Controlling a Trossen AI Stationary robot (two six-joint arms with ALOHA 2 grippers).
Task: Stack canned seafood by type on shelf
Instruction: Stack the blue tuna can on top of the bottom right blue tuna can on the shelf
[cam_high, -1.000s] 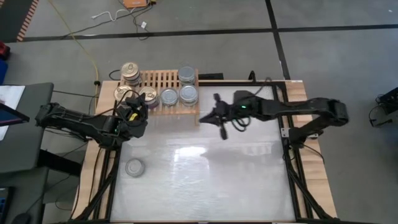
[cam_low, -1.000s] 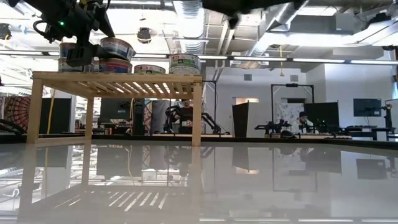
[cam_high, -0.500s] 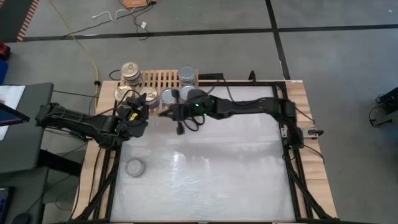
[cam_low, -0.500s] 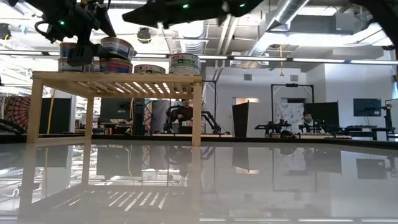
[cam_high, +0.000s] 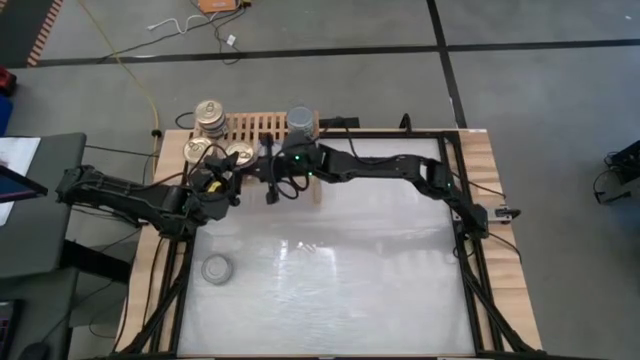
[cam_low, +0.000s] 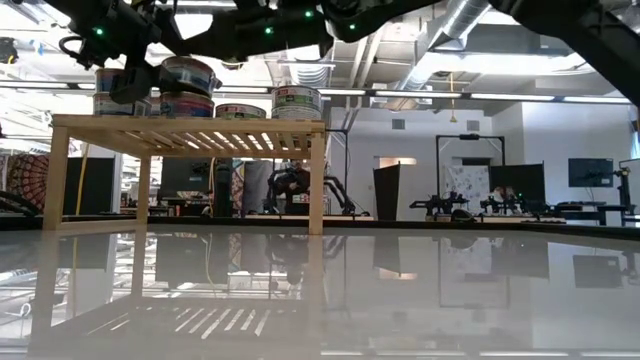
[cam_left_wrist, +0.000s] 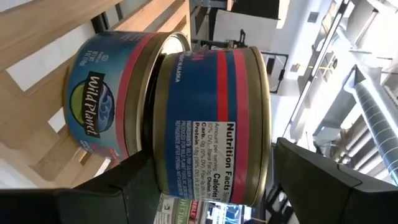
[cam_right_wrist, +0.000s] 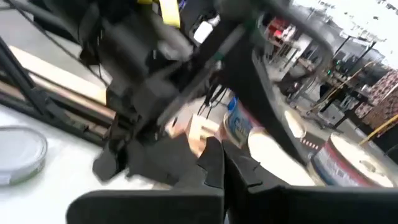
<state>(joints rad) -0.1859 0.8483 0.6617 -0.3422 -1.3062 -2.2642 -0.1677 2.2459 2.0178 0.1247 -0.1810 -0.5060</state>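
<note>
Canned seafood tin (cam_left_wrist: 211, 124) sits clamped in the left hand (cam_high: 213, 186) just over a matching shelf (cam_low: 190, 125) tin, so square it before releasing, while the right hand (cam_high: 270, 178), fingers together, crowds close beside.

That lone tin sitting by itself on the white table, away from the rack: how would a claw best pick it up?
Probably from straight above, one finger on each side of the round wall. The lone tin lies flat with its lid up, low and wide, and bare table surrounds it, so any two opposite sides look free. The lid itself gives nothing to pinch.
</note>
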